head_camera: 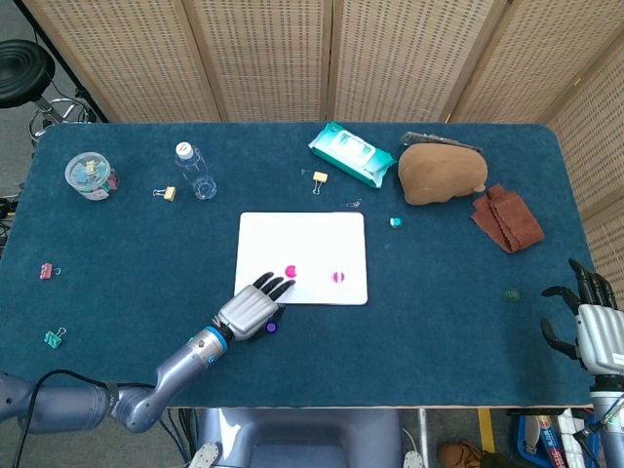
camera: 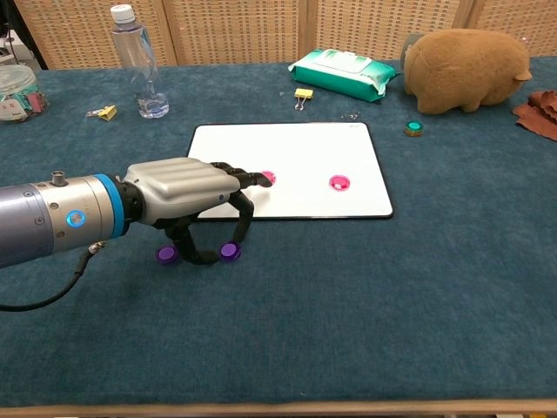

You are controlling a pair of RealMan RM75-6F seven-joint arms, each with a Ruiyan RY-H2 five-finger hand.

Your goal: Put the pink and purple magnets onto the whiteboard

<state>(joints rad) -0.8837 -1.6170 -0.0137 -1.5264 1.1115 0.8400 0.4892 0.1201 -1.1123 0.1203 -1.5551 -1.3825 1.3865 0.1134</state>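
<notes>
The whiteboard lies flat mid-table with two pink magnets on it, also seen in the chest view. My left hand arches over the cloth just in front of the board's near left corner. A finger and the thumb close on a purple magnet that still touches the table. A second purple magnet lies beside the thumb, to its left. My right hand hangs at the table's far right edge, fingers apart and holding nothing.
Behind the board stand a water bottle, a green wipes pack and a brown plush. A small green magnet and a brown cloth lie to the right. A jar and binder clips sit at the left.
</notes>
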